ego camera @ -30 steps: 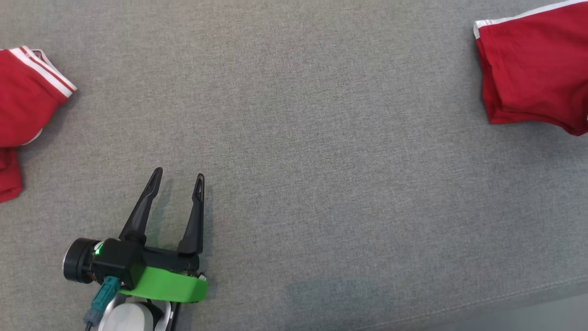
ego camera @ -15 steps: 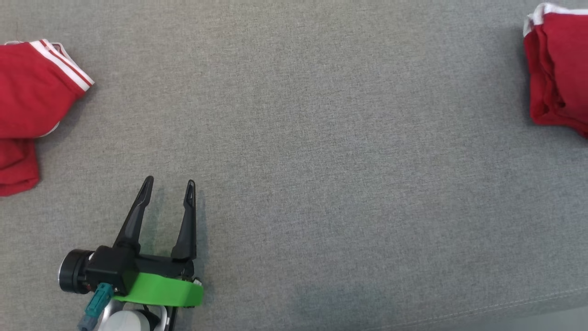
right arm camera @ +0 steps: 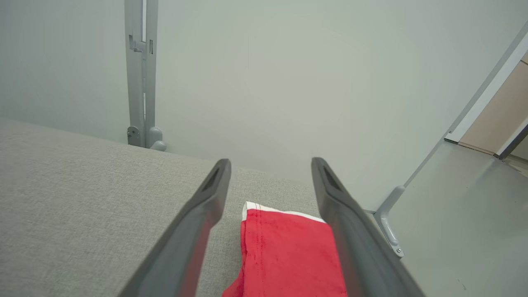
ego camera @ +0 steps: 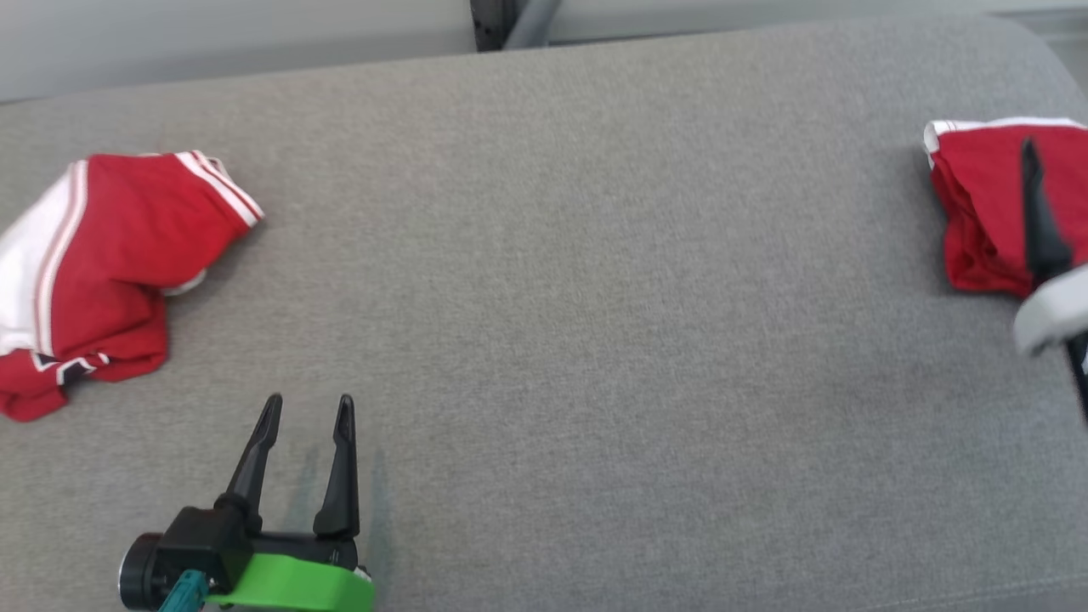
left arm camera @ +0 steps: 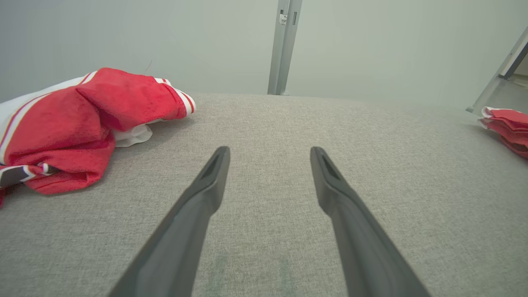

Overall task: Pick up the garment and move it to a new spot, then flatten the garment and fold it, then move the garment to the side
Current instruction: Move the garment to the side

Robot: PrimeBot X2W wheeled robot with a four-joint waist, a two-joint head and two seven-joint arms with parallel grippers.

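- The grey cushion (ego camera: 595,297) is the biggest thing before me. It is a broad padded top, bare across its whole middle, with a pale wall behind its far edge.
- The crumpled garment (ego camera: 110,272) is red with white stripes and lies bunched at the far left of the cushion. One sleeve is thrown over the body, and it is neither flat nor folded.
- The folded garment (ego camera: 977,204) is a compact red stack with a white hem. It sits at the cushion's right end, near the edge and well apart from the crumpled one. I judge it is the piece the task is about and that it is already set aside, so the last step looks done or nearly so.
- My left pincer (ego camera: 308,401) is released, with its fingers spread and nothing between them. It hovers low over bare cushion, near the crumpled garment but not touching it.
- My right pincer (right arm camera: 270,163) is also released, and the wrist view shows its two fingers wide apart. The folded garment (right arm camera: 288,247) lies below and between them, and neither finger is closed on the cloth. In the head view one finger shows as a dark blur across the stack.
- A thin metal post (ego camera: 518,21) stands behind the cushion.
- Next, I think the right pincer should lift straight up and away without catching the top layer. If another piece is to follow, the left pincer would need to reach left and pinch the crumpled garment at an edge.
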